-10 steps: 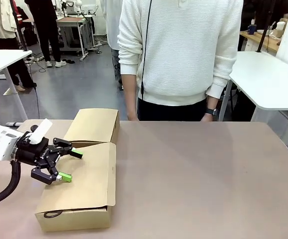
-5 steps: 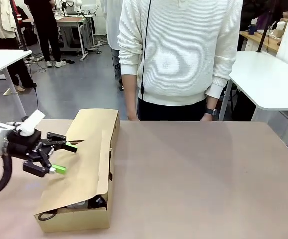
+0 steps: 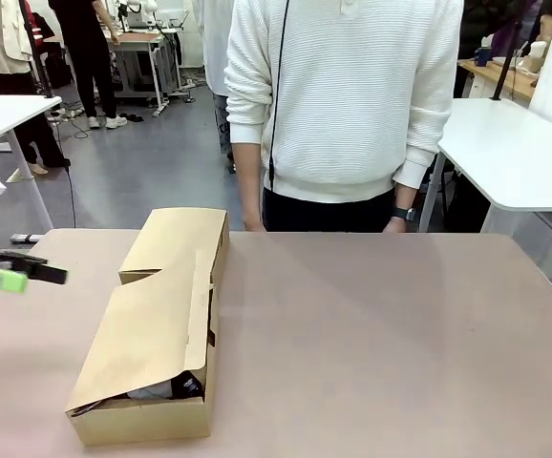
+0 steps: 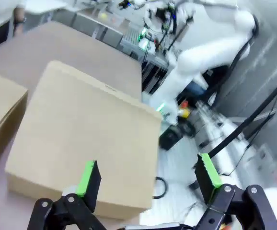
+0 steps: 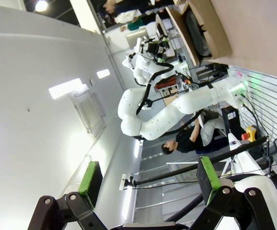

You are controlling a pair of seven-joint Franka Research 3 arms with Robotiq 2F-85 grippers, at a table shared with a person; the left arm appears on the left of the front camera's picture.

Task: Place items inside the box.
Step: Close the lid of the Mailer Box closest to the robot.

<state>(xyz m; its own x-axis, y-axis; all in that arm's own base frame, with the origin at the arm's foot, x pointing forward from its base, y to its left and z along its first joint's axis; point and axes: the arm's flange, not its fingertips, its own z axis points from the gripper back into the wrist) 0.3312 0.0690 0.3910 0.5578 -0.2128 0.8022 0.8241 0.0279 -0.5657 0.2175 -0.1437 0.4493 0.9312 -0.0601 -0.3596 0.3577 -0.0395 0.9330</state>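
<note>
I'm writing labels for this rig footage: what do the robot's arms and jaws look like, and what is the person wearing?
The left gripper and right gripper are black linkage frames with bright green pads. A glossy white, rounded arm carries a black cable. The person wears a white ribbed sweater, dark trousers and a dark wristwatch.

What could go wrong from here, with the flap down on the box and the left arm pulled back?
The near flap is not flat: it stands raised above the box front, with dark items showing in the gap, so it may spring up again.

The far flap looks unclosed; pushing it down could shift the light box.

The left end effector, open, sits at the table edge, so a return sweep could clip the box's side.
</note>
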